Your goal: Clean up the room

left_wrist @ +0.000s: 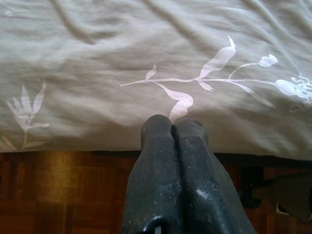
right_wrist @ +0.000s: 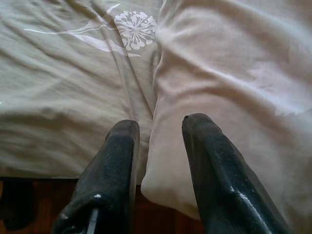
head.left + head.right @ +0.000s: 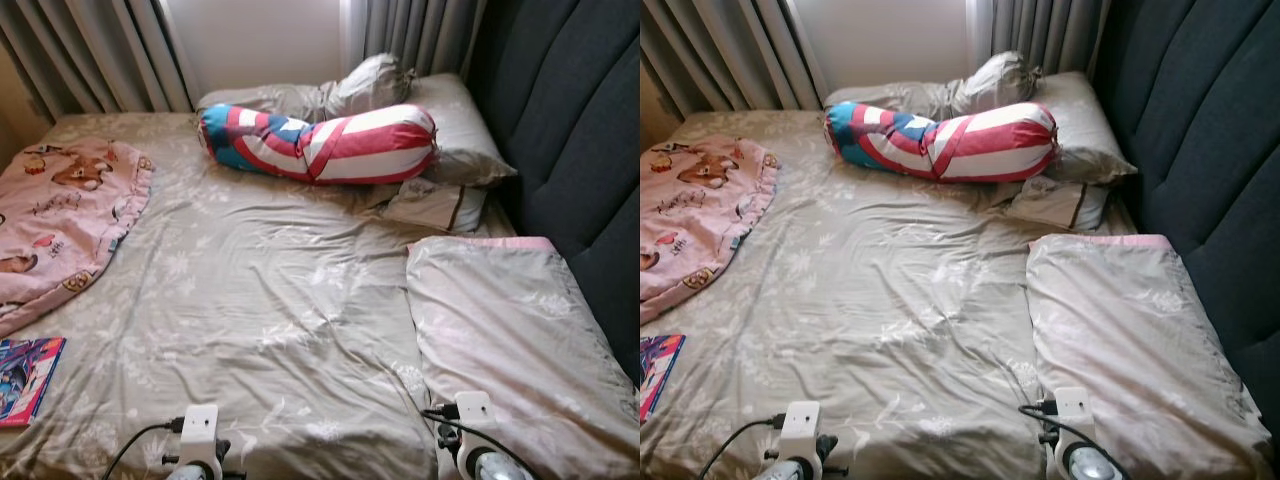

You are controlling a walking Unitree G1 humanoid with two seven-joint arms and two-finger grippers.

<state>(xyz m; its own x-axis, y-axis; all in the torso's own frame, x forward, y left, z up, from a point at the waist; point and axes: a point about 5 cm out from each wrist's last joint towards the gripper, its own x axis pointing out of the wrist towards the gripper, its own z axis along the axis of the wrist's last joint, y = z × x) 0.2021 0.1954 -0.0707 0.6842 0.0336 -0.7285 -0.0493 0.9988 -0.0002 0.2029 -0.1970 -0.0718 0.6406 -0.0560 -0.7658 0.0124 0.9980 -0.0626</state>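
A bed with a wrinkled taupe floral sheet (image 3: 270, 300) lies before me. A striped red, white and blue bolster (image 3: 320, 140) rests near the head, against grey pillows (image 3: 450, 130). A flat pillow (image 3: 510, 330) lies along the right side. A pink cartoon blanket (image 3: 60, 220) is bunched at the left, and a colourful book (image 3: 25, 375) lies near the front left corner. My left gripper (image 1: 173, 127) is shut, empty, at the bed's front edge. My right gripper (image 2: 161, 127) is open just off the flat pillow's near corner (image 2: 165, 185).
A dark padded headboard (image 3: 580, 130) runs down the right side. Grey curtains (image 3: 90, 50) hang behind the bed. Wooden floor (image 1: 58, 190) lies below the bed's front edge. A small folded pillowcase (image 3: 430, 205) sits under the bolster's end.
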